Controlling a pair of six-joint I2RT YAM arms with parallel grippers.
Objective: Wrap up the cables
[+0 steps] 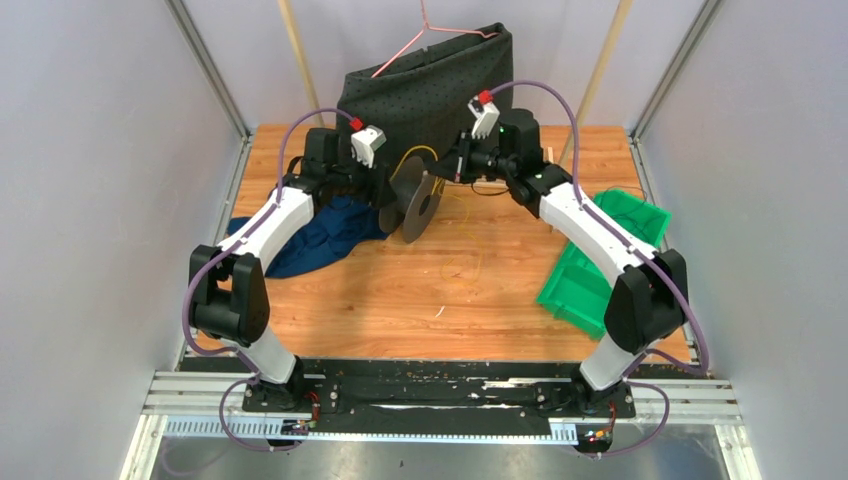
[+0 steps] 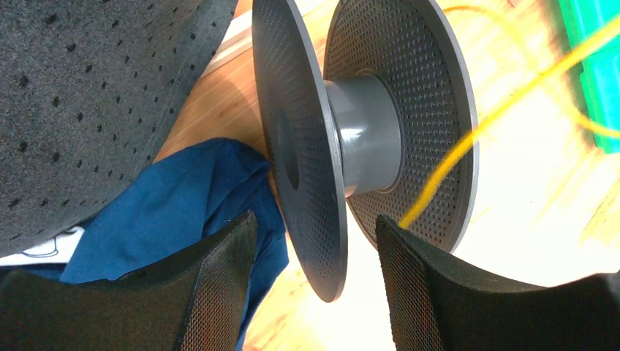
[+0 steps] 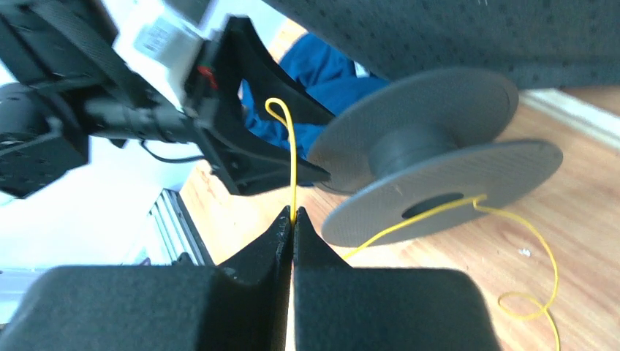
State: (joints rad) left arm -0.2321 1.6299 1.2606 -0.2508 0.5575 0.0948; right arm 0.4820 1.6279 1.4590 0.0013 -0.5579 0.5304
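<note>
Thread-light, limp yellow wire (image 3: 293,157) trails from the spool (image 3: 453,175) toward five o'clock. The right gripper (image 3: 293,219) is clenched on it near its end, a sensible hold. The left gripper (image 2: 314,218) straddles a flange, fingers apart.

near: open table (image 1: 400,300) | far: black cloth (image 1: 430,90) | right: green bins (image 1: 572,290)
</note>
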